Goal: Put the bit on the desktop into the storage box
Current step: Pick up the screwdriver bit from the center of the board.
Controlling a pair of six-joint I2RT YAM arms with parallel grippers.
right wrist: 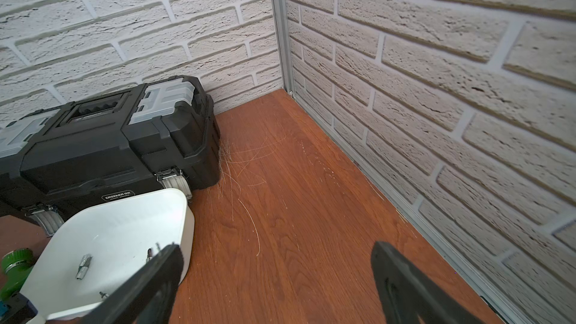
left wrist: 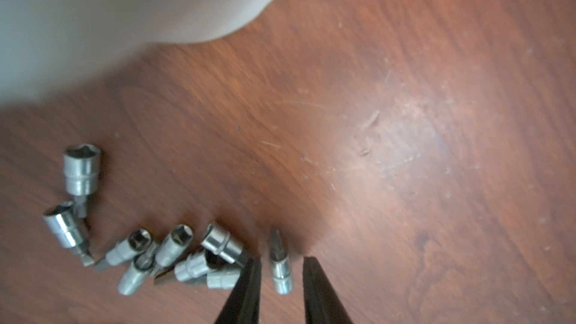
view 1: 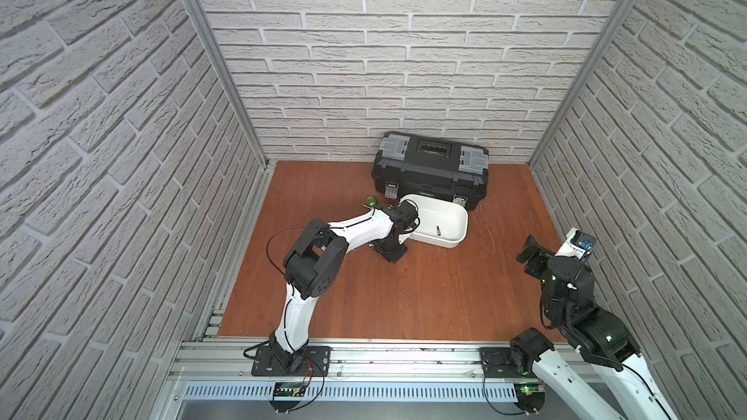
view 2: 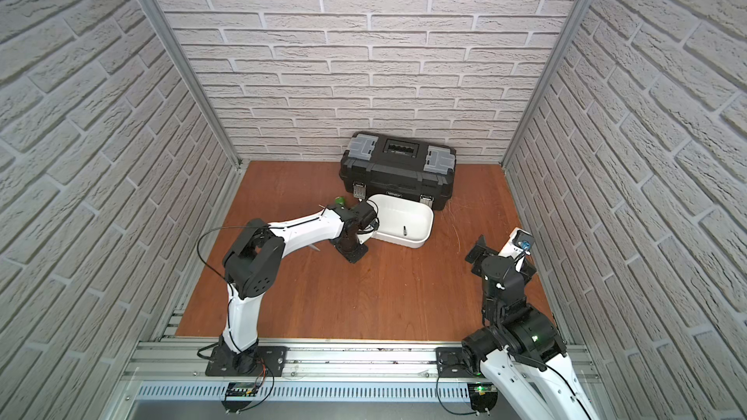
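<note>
In the left wrist view a short silver bit (left wrist: 280, 264) lies flat on the reddish-brown desktop (left wrist: 405, 151). My left gripper (left wrist: 281, 259) points down over it, open, one black finger on each side with a small gap to the bit. In both top views this gripper (view 1: 391, 254) (view 2: 351, 254) stands just in front of the white storage box (view 1: 434, 241) (view 2: 398, 240), which holds a small dark bit (view 1: 438, 230). The right wrist view shows small bits on the storage box floor (right wrist: 124, 229). My right gripper (view 1: 529, 250) (right wrist: 276, 246) hovers wide open and empty at the right.
Several silver sockets and bits (left wrist: 174, 254) lie clustered right beside the straddled bit. The black toolbox (view 1: 430, 169) (right wrist: 109, 144) stands against the back wall, touching the storage box. A green knob (view 1: 370, 200) sits behind the left wrist. Brick walls close three sides.
</note>
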